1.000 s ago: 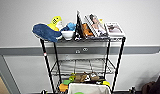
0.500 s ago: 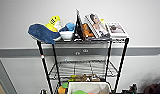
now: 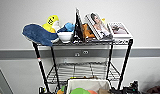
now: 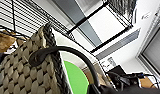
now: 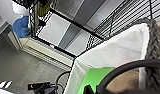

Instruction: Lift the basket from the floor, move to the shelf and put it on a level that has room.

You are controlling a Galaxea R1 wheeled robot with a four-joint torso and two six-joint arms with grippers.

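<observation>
The white-lined woven basket (image 3: 88, 85) sits just before the black wire shelf's (image 3: 81, 72) second tier.

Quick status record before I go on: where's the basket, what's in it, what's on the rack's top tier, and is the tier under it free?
basket: woven basket with white lining, at the bottom edge of the head view, in front of the shelf
basket contents: a green object; other items too unclear to name
top tier: blue cloth item, white bowl, yellow item, leaning books
second tier: wire level shows bare grid
grippers: both closed on the basket's rim
</observation>
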